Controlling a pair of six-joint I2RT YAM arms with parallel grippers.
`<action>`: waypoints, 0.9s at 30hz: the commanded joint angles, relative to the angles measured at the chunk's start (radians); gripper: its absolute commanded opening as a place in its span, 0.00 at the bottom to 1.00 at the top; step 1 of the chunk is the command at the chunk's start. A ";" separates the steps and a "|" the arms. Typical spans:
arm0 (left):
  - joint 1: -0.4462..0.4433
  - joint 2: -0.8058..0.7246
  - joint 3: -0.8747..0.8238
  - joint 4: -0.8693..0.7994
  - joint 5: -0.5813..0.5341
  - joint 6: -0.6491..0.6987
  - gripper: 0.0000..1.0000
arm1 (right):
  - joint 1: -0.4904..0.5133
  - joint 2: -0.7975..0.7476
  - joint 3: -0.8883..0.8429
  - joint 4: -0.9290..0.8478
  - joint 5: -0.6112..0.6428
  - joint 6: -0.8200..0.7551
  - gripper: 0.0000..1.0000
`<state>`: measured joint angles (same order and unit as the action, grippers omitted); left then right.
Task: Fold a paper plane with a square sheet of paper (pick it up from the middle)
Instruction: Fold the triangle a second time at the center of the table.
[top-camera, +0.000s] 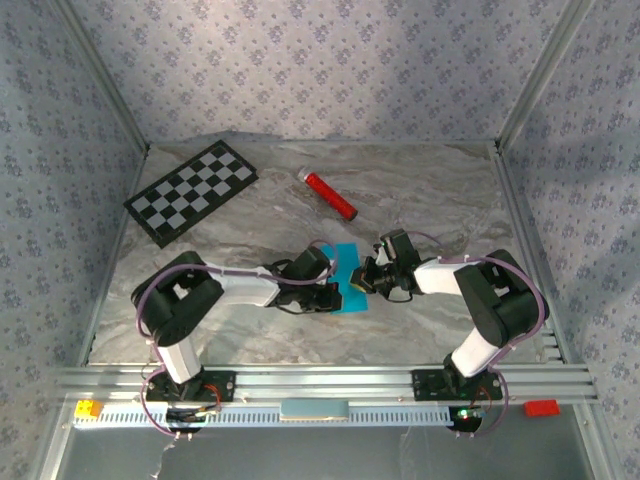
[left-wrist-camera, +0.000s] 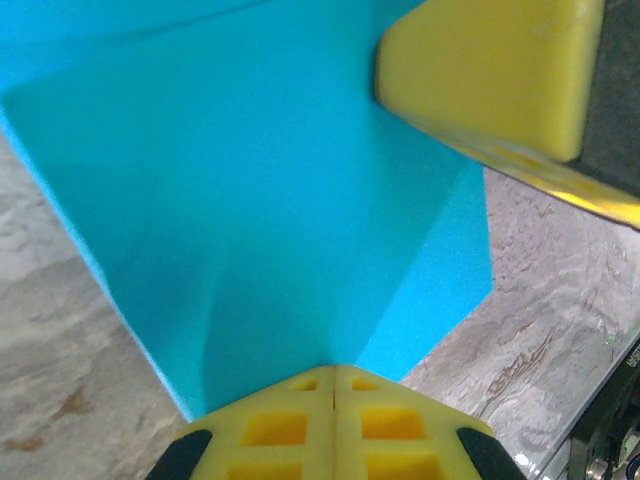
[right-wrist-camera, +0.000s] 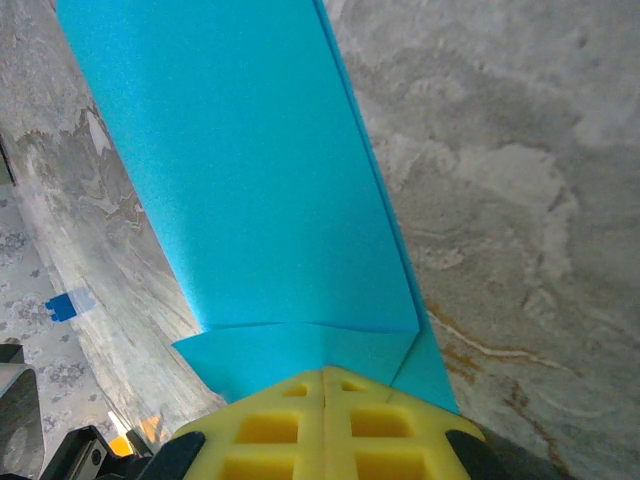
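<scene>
Square sheet of paper (top-camera: 347, 256), partly folded, sat centrally on the table (top-camera: 250, 215). Your left end effector (left-wrist-camera: 333, 372) was closed on one edge; your right end effector (right-wrist-camera: 325, 373) seemingly pinched the opposite edge, fingers together.

Free table (top-camera: 440, 190) at the far right and front left, checkerboard (top-camera: 190, 192) flat in the far left corner, red cylinder (top-camera: 330, 195) lying behind the centre, left arm (top-camera: 240, 288) and right arm (top-camera: 470, 285) blocking the middle, left gripper (top-camera: 335, 290) and right gripper (top-camera: 366, 281) near each other on the blue paper (top-camera: 349, 258), walls (top-camera: 300, 70) closing three sides.
</scene>
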<state>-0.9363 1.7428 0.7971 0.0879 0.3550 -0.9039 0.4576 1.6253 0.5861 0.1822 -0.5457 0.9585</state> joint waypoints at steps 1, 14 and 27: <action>-0.009 -0.031 -0.071 -0.003 -0.006 -0.063 0.02 | -0.020 0.035 -0.028 -0.119 0.090 -0.018 0.00; -0.011 -0.124 -0.206 0.051 -0.027 -0.163 0.02 | -0.022 0.035 -0.032 -0.112 0.089 -0.019 0.00; 0.012 -0.182 -0.043 0.030 -0.006 -0.029 0.02 | -0.025 0.026 -0.032 -0.109 0.083 -0.014 0.00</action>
<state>-0.9405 1.5352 0.7116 0.1379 0.3428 -0.9737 0.4461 1.6253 0.5861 0.1806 -0.5468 0.9524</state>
